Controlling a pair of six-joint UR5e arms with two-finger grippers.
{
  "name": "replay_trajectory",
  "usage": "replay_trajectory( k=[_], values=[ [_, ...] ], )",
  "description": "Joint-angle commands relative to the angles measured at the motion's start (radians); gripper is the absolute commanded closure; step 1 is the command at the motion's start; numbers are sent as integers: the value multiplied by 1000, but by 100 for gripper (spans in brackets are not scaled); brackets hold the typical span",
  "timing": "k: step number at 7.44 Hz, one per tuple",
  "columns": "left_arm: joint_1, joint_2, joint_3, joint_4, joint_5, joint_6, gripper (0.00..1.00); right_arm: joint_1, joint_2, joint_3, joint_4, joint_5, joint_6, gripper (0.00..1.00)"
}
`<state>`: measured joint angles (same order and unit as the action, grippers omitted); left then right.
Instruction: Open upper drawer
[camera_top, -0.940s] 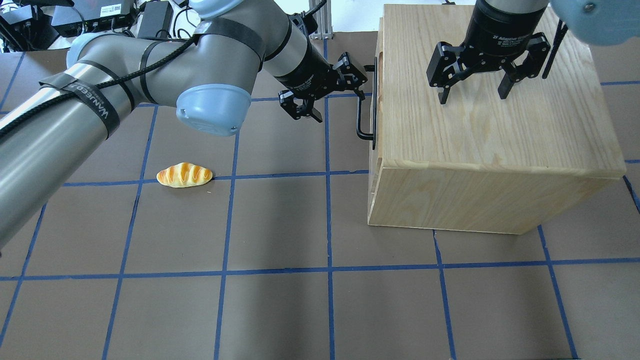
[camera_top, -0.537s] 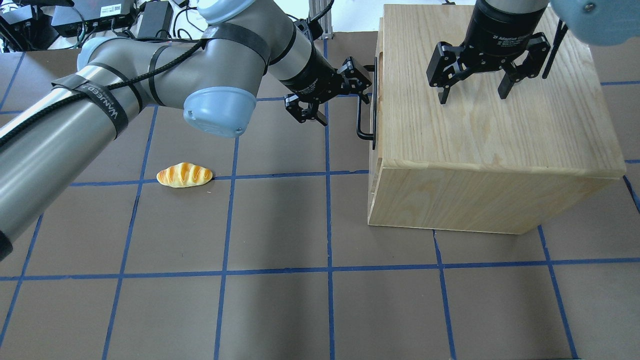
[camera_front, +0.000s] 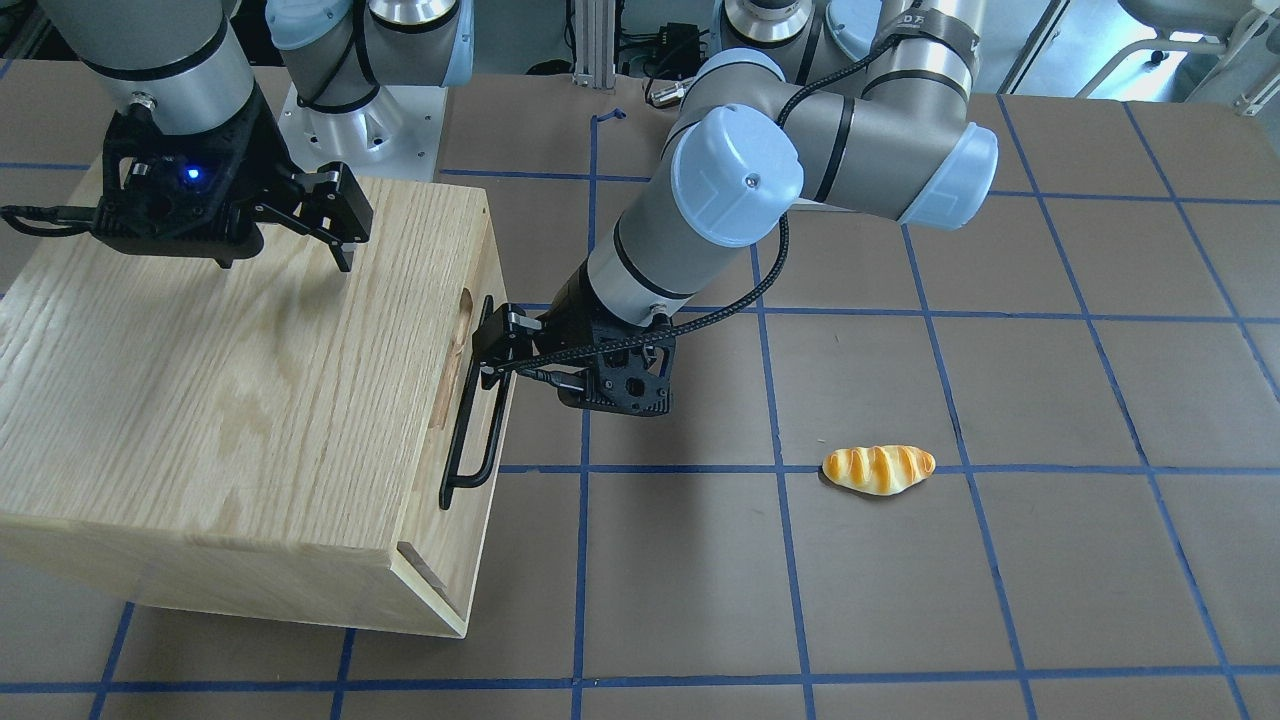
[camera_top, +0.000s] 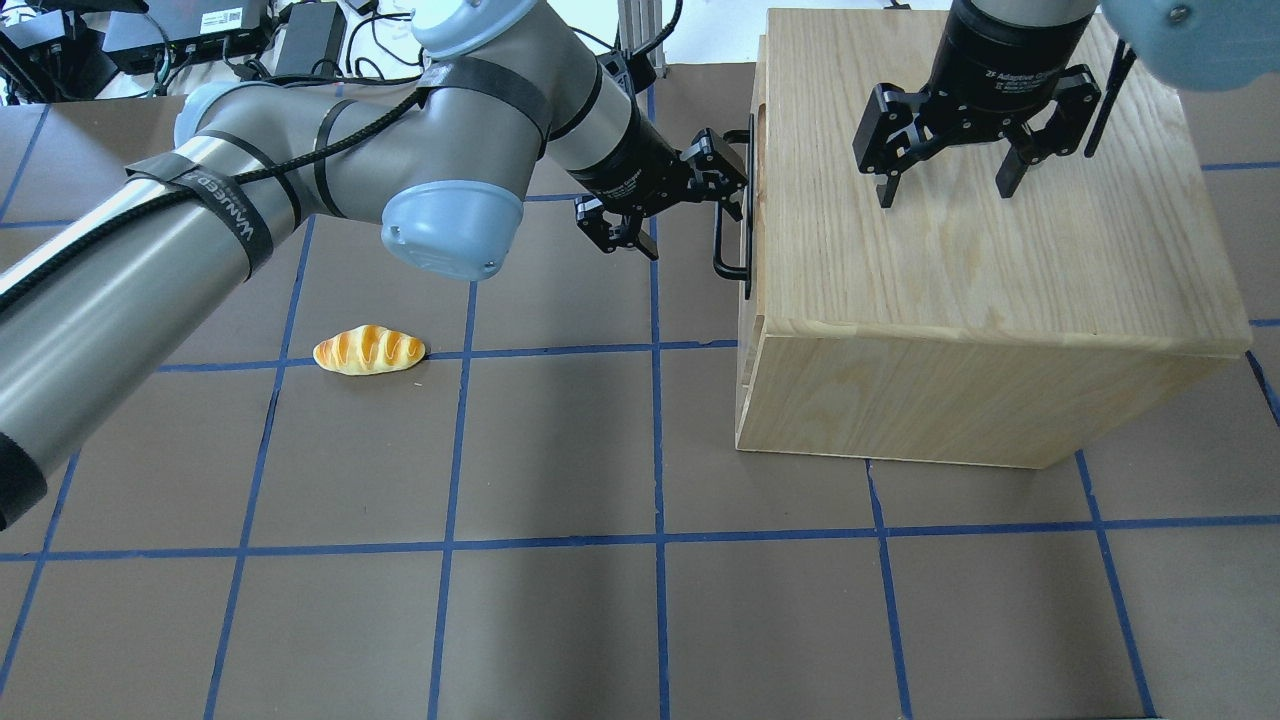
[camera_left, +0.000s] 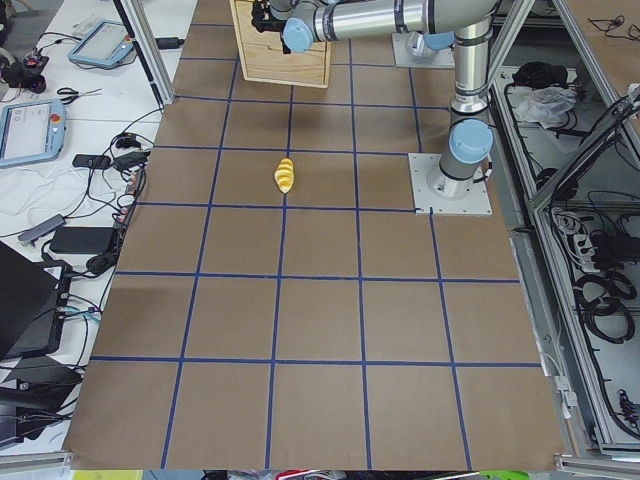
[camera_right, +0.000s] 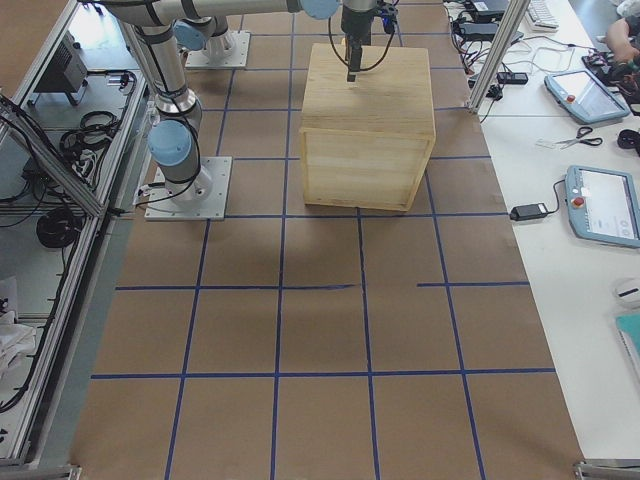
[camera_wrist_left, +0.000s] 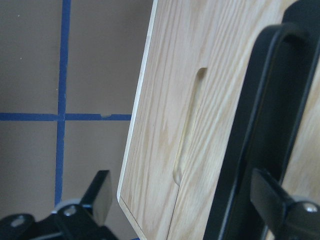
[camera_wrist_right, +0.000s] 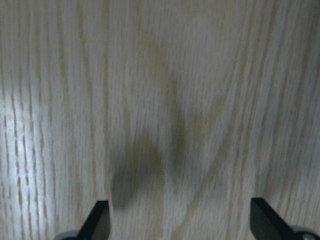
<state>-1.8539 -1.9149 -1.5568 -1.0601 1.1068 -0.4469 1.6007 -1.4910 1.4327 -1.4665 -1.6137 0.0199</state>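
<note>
The upper drawer (camera_front: 488, 270) sits shut and flush in the front of the oak cabinet (camera_top: 960, 250). Its black bar handle (camera_top: 735, 235) and oblong slot (camera_wrist_left: 190, 125) face my left arm. My left gripper (camera_top: 695, 220) is open at the far end of the handle. In the left wrist view the handle (camera_wrist_left: 260, 125) runs between the two fingers, close to the right one (camera_wrist_left: 272, 200), and I see no contact. My right gripper (camera_top: 945, 190) is open and empty, hovering just above the cabinet's top, as the right wrist view (camera_wrist_right: 182, 220) shows.
A toy bread roll (camera_top: 369, 350) lies on the brown mat to the left of the cabinet in the top view, to its right in the front view (camera_front: 878, 469). Blue tape lines grid the table. Cables and boxes lie past the far edge (camera_top: 200, 30).
My left gripper has moved down slightly, and the handle still lies between its open fingers. The right gripper and drawer have not moved.
</note>
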Motion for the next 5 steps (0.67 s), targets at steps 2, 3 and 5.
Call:
replay_trajectory(
  k=[2,3,5],
  values=[
    [-7,-15,-6,2,5,33,0,1,0,0,0,0,0,0],
    [-7,-12,-6,2,5,55,0,1,0,0,0,0,0,0],
    [-5,-10,-14,-3,16,86,0,1,0,0,0,0,0,0]
  ],
)
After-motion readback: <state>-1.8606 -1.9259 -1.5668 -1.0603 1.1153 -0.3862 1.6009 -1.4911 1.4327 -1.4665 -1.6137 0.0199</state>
